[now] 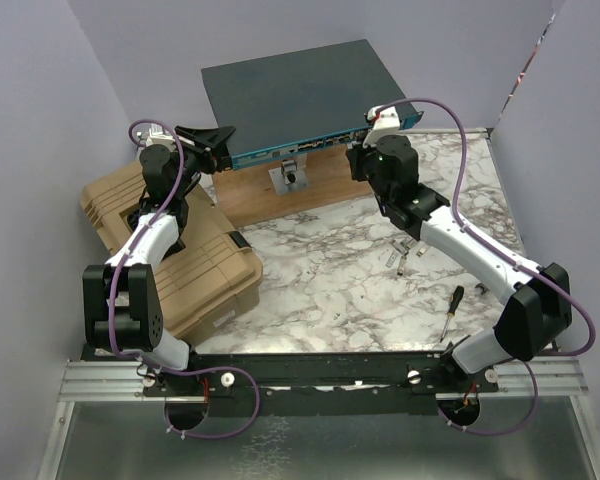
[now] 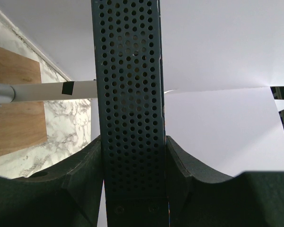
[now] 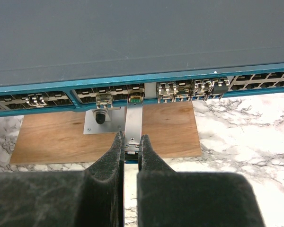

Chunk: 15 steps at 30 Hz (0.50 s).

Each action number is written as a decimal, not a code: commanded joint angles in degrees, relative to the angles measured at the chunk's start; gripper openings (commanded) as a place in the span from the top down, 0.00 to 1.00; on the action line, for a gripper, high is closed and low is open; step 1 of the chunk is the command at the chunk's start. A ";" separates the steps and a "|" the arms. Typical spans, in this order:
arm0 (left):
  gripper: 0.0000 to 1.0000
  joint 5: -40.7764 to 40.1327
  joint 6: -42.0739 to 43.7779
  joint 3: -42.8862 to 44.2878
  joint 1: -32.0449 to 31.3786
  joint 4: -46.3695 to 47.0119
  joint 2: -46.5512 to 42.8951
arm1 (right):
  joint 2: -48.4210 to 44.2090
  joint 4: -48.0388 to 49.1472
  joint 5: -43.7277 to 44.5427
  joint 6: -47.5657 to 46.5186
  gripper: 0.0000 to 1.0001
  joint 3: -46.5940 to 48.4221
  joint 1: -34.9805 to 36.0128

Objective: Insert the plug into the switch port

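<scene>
The switch [image 1: 290, 95] is a wide dark grey box with a teal front face [image 3: 109, 85] and a row of ports. It is held up well above a wooden board [image 1: 270, 200]. My left gripper [image 1: 215, 140] is shut on the switch's left end; in the left wrist view the pads [image 2: 87, 165] clamp the perforated side wall [image 2: 130, 94]. My right gripper [image 3: 131, 144] is shut on the rear of a slim silver plug [image 3: 133, 120]. The plug's front end sits at the mouth of a port [image 3: 135, 99]; how deep it is in I cannot tell. In the top view the right gripper [image 1: 362, 150] is at the front face.
A metal bracket with a black knob [image 3: 100, 118] stands just left of the plug. Other plugs fill several ports [image 3: 184, 89] to the right. A tan ribbed case [image 1: 170, 250] lies under the left arm. A screwdriver [image 1: 453, 305] lies on the marble.
</scene>
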 commanded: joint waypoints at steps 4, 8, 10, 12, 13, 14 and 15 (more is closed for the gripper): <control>1.00 1.08 4.52 0.22 -3.44 -5.17 1.29 | 0.37 5.09 -4.67 -4.02 0.99 -1.75 0.41; 1.00 1.10 4.52 0.39 -3.38 -5.17 1.26 | 0.01 5.25 -2.89 -5.05 0.99 -2.08 0.46; 1.00 1.14 4.52 0.40 -3.43 -5.17 1.28 | -0.10 5.37 -2.16 -4.32 0.99 -1.95 0.46; 1.00 1.12 4.52 0.40 -3.42 -5.22 1.29 | -0.04 5.38 -1.65 -3.23 0.99 -1.59 0.46; 1.00 1.21 4.52 0.33 -3.43 -5.26 1.24 | 0.00 5.39 -1.44 -2.38 0.99 -1.42 0.43; 1.00 1.25 4.52 0.32 -3.44 -5.22 1.18 | 0.16 5.51 -1.31 -1.82 0.99 -1.30 0.35; 1.00 1.23 4.52 0.32 -3.41 -5.26 1.21 | 0.51 5.60 -1.21 -1.56 0.99 -1.16 0.37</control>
